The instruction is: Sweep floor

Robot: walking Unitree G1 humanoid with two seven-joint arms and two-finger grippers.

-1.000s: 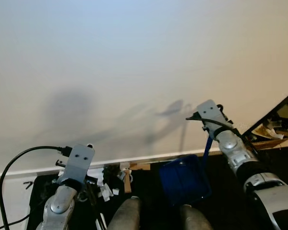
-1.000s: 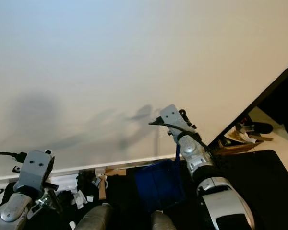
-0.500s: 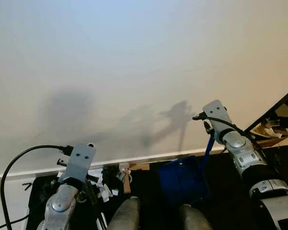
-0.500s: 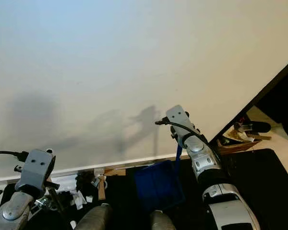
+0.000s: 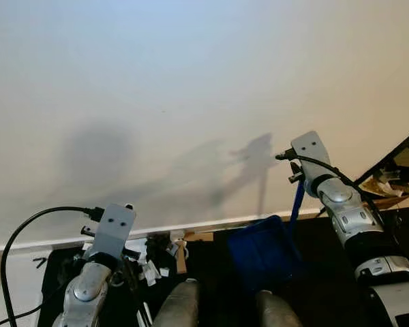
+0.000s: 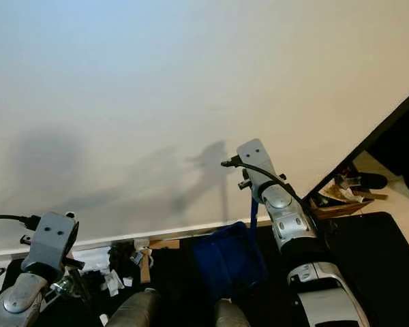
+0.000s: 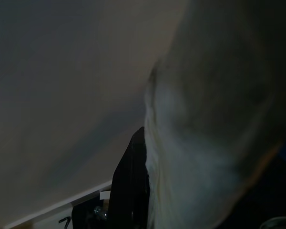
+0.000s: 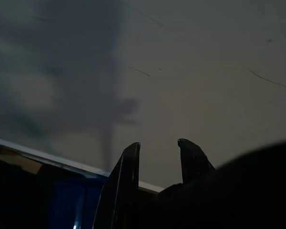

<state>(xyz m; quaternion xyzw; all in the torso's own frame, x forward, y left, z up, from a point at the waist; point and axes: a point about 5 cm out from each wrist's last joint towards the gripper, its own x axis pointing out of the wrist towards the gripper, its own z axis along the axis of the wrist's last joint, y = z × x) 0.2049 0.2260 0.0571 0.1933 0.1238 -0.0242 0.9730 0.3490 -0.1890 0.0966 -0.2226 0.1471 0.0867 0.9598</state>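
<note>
The left end effector is low by the wall, beside white paper scraps on the dark floor; its fingers are hidden below the wrist, so I cannot tell their state. The left wrist view is dark and blurred. The blue dustpan stands on the floor near the white baseboard, and its thin blue handle rises to the right end effector. There the two black fingers stand apart, but the grip itself is hidden.
</note>
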